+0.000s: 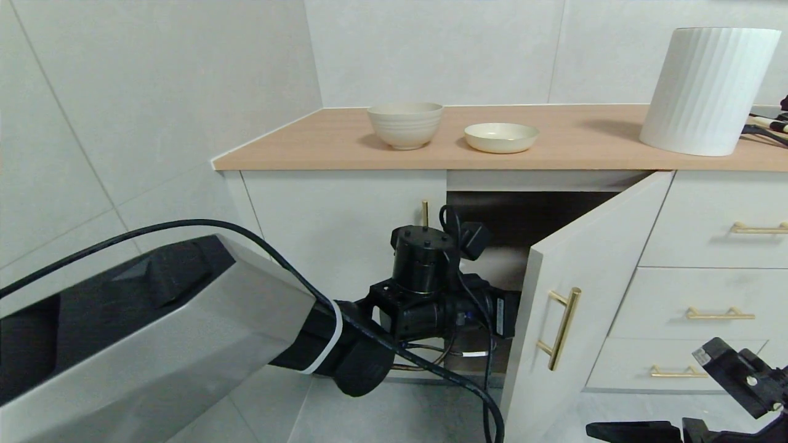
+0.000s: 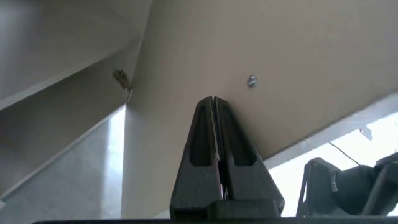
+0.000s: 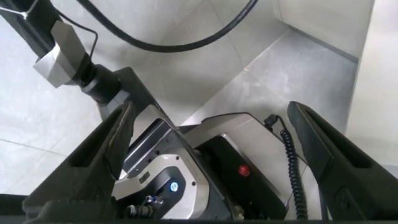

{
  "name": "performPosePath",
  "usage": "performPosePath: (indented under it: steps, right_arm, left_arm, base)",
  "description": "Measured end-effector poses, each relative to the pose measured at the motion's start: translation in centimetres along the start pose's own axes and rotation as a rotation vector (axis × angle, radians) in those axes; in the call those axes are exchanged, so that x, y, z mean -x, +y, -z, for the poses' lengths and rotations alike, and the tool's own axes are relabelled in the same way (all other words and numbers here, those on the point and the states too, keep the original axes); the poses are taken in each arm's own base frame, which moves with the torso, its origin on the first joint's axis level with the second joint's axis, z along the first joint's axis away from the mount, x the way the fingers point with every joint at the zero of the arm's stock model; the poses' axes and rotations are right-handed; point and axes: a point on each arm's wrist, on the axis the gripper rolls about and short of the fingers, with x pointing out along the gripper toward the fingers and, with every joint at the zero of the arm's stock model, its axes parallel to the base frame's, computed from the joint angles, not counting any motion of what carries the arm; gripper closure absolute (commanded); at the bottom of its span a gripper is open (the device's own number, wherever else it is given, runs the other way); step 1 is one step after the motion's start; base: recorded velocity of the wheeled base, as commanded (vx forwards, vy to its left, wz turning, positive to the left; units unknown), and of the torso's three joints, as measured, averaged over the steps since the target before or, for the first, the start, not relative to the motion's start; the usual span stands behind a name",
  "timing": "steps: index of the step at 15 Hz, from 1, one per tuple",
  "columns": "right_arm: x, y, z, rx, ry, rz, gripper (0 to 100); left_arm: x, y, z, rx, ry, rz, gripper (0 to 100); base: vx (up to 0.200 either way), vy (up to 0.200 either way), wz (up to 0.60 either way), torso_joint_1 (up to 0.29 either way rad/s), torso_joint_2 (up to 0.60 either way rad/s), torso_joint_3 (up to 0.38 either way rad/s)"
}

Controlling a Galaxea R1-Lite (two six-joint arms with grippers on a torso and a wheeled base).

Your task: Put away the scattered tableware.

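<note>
Black right gripper [image 3: 217, 143]: fingers spread wide, holding nothing, hung low over the floor tiles. Black left gripper [image 2: 213, 106]: fingers pressed together on nothing, tips close before a pale cabinet panel; arm stretched forward and low at the opening beside the open cabinet door [image 1: 591, 277]. Wooden countertop [image 1: 585, 144] beyond: cream bowl [image 1: 405, 125] and shallow cream dish [image 1: 501, 136] side by side, not touching; white ribbed canister [image 1: 708, 89] farther right.
</note>
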Motion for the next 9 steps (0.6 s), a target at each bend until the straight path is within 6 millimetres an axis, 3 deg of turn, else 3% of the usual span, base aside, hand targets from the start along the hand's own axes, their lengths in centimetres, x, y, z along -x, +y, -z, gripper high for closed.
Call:
performPosePath:
  steps: [2, 4, 7, 9]
  right_arm:
    - [0.2, 0.3, 0.1, 0.009, -0.004, -0.02, 0]
    - [0.9, 0.9, 0.2, 0.027, -0.015, -0.073, 0]
    - [2.6, 2.0, 0.2, 0.068, -0.046, -0.205, 0]
    - [3.3, 2.3, 0.1, 0.085, -0.076, -0.228, 0]
  left_arm:
    - [-0.7, -1.1, -0.1, 0.0, 0.024, 0.012, 100]
    - [-1.1, -4.1, -0.1, -0.016, 0.051, 0.074, 100]
    - [0.3, -9.4, 0.9, -0.035, 0.124, 0.198, 100]
    - [1.9, -9.5, 0.6, -0.032, 0.113, 0.153, 100]
  base:
    - [0.0, 0.0, 0.0, 0.0, 0.0, 0.0]
    - [0.0, 0.0, 0.0, 0.0, 0.0, 0.0]
    - [0.0, 0.0, 0.0, 0.0, 0.0, 0.0]
    - [0.0, 0.0, 0.0, 0.0, 0.0, 0.0]
